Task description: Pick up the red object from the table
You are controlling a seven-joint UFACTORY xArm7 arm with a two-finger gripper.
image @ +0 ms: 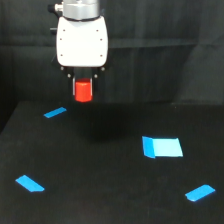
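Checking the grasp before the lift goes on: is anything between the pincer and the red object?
Nothing visible. The red object sits right under the white pincer, apparently held, above the table.

No readable text, label, brand, number or sign appeared anywhere. The white gripper housing showed only a few small dark dots, perhaps screws, too blurred to be sure, and no lettering. The blue tape pieces on the black table were plain, with nothing written on them. The red object bore no marking that could be made out.
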